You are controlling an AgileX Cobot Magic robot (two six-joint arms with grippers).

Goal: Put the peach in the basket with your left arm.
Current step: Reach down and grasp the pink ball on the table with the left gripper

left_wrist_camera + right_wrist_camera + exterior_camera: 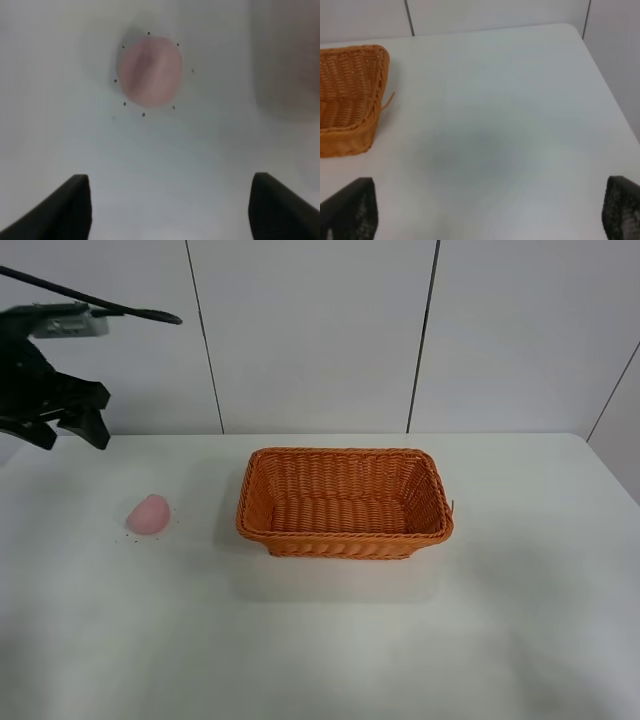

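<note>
The pale-pink peach lies on the white table at the left, well apart from the orange wicker basket in the middle. My left gripper hangs open in the air at the far left, above and behind the peach. In the left wrist view the peach lies ahead of the open gripper, with small dark specks around it. My right gripper is open and empty over bare table; the basket's corner shows beside it. The right arm is out of the high view.
The white table reaches to a panelled wall at the back. A loose wicker strand sticks out from the basket's corner. The table's right edge runs near the right gripper.
</note>
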